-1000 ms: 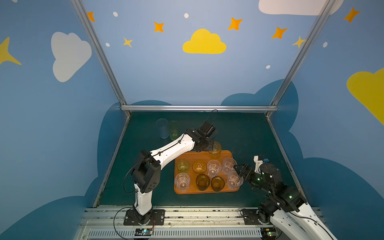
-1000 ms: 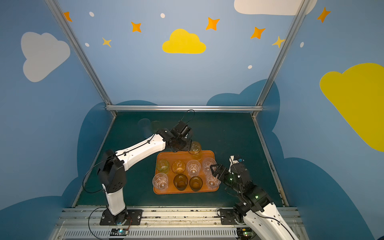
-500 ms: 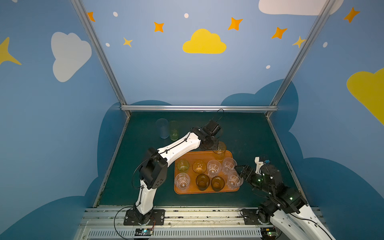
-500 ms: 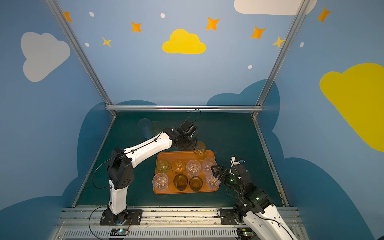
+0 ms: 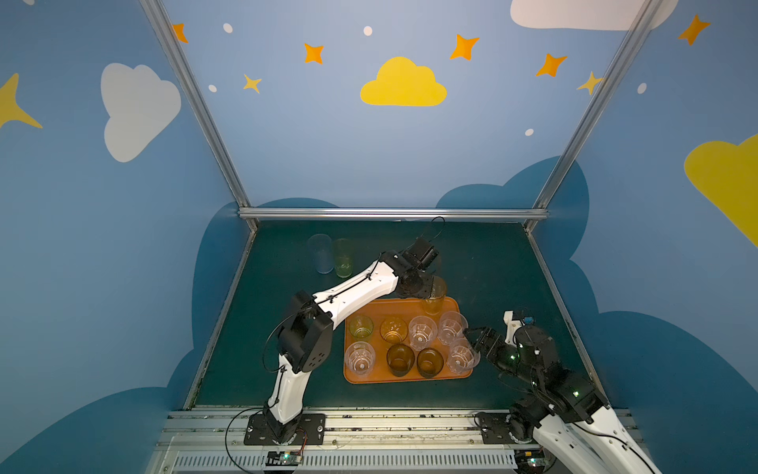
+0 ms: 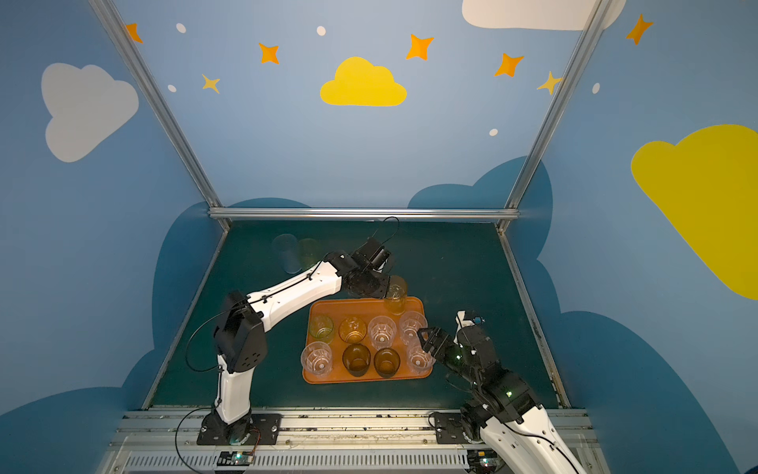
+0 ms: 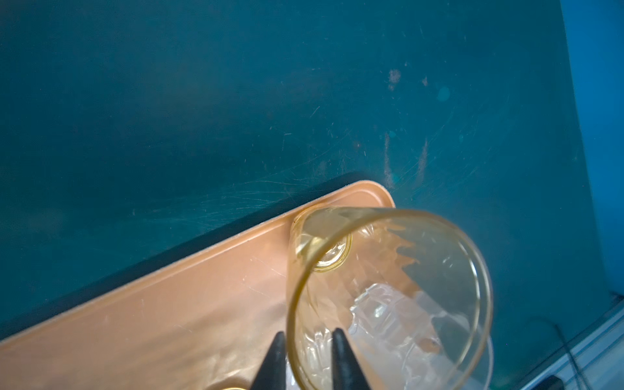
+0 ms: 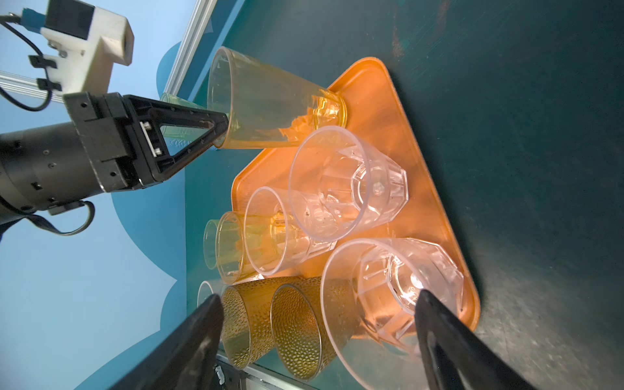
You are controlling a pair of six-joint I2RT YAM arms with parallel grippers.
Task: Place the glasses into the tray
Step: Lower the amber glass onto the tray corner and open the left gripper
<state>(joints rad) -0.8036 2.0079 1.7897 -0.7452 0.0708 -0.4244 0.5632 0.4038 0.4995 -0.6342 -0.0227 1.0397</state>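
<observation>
Fingers of left gripper stand slightly apart astride rim of amber glass, seated in tray corner beneath; right gripper spread wide, clear glass between its fingers

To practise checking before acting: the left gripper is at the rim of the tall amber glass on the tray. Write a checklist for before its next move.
1. Base of the tall amber glass inside the tray corner: ok.
2. Jaws of the left gripper parted around that rim, not clamping: ok.
3. The right gripper open, holding nothing: ok.
4. All glasses in the tray: not ok; bluish glass and green glass stand on the table.
5. Bare tray space for both: ok.
</observation>
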